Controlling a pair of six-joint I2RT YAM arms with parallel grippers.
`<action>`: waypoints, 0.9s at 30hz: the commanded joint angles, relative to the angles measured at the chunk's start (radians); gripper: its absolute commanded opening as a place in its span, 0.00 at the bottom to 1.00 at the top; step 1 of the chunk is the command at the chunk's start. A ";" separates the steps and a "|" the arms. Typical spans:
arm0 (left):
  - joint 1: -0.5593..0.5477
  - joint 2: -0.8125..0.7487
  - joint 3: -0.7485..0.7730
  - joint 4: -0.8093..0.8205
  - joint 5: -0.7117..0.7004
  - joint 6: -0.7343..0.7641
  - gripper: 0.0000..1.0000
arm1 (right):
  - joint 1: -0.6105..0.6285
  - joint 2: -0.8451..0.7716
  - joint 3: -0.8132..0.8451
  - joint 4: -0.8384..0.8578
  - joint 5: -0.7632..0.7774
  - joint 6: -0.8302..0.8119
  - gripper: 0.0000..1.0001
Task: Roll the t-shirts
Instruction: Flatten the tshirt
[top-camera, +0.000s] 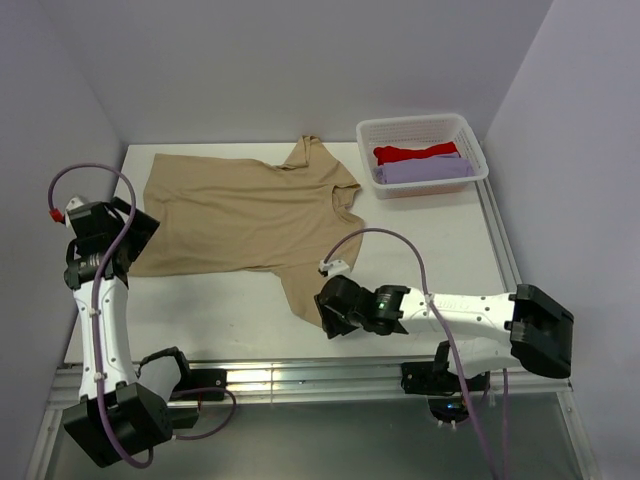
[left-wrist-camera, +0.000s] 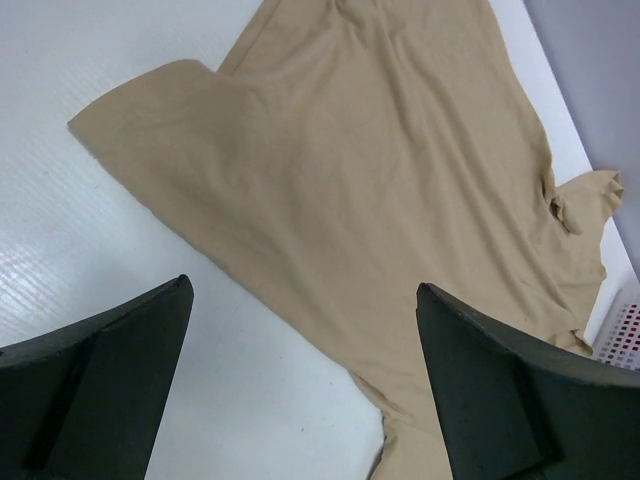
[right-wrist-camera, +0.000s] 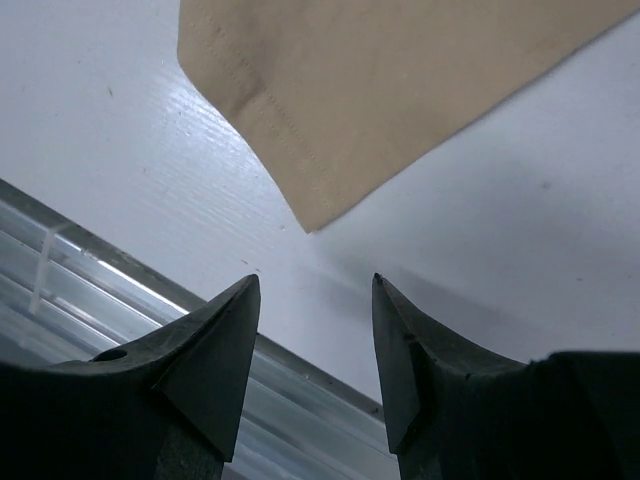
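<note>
white ridged table (top-camera: 440, 240), soft tan t-shirt (top-camera: 250, 215) spread flat

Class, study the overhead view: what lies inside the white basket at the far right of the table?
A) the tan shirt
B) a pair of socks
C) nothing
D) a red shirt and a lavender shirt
D: the white basket holds a red shirt and a lavender shirt, while the tan shirt lies spread on the table.
</note>
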 joint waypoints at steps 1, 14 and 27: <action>0.014 -0.019 -0.027 0.015 -0.007 -0.002 1.00 | 0.046 0.049 0.019 0.039 0.067 0.052 0.56; 0.123 0.032 -0.077 -0.028 -0.010 -0.044 0.91 | 0.068 0.229 0.112 0.057 0.104 -0.004 0.50; 0.144 0.088 -0.117 -0.023 -0.067 -0.126 0.85 | 0.068 0.295 0.131 0.076 0.090 -0.023 0.17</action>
